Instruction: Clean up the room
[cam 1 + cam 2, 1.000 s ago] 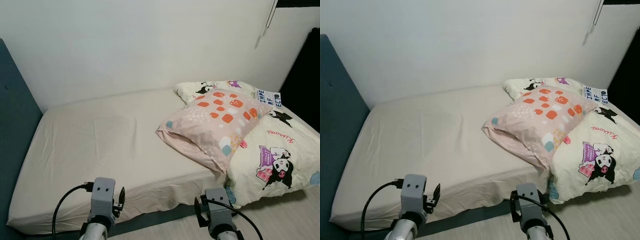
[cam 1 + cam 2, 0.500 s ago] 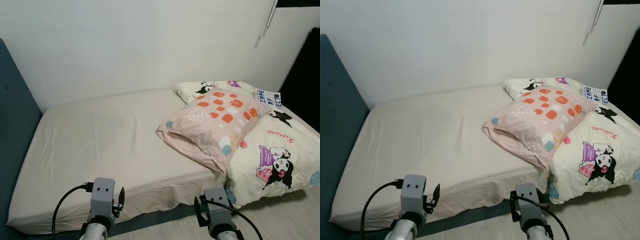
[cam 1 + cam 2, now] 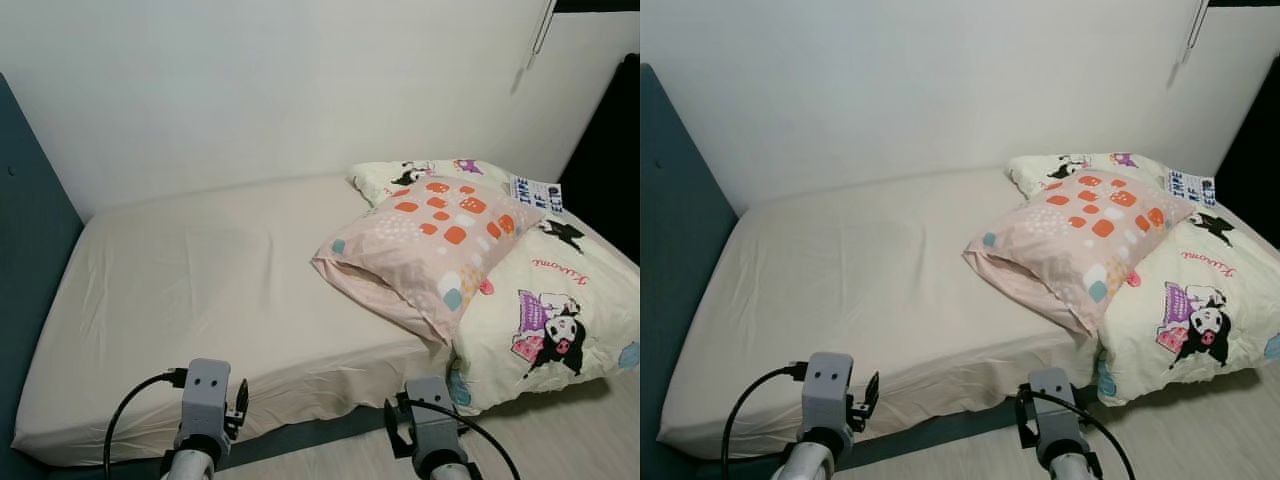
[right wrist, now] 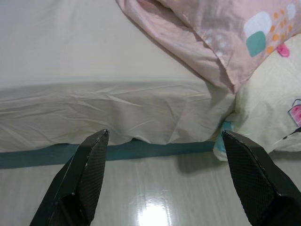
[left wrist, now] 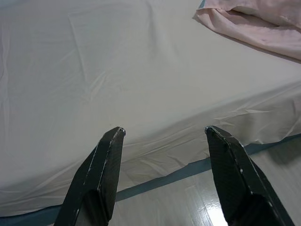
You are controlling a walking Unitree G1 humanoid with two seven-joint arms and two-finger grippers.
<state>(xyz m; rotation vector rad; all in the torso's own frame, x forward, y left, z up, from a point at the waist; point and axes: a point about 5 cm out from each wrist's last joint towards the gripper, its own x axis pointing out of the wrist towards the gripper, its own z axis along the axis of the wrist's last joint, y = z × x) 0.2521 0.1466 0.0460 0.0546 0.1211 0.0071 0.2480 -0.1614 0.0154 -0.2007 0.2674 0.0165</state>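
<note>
A bed (image 3: 190, 290) with a cream sheet stands before me against a white wall. A pink pillow (image 3: 425, 245) with orange and teal patches lies on its right half, leaning on a cream cartoon-print duvet (image 3: 545, 320) that hangs off the bed's right front corner. Another cartoon-print pillow (image 3: 420, 178) lies behind it. My left gripper (image 5: 164, 132) is open, held low over the floor before the bed's front edge. My right gripper (image 4: 164, 134) is open too, in front of the edge below the pink pillow (image 4: 221, 33).
A dark teal headboard (image 3: 25, 220) rises at the bed's left end. A printed paper card (image 3: 535, 195) lies on the duvet at the back right. Pale wood floor (image 3: 560, 435) runs along the bed's front. A dark opening (image 3: 610, 150) is at the far right.
The view has shifted slightly, and both wrists sit a little lower in the picture. Nothing on the bed has moved.
</note>
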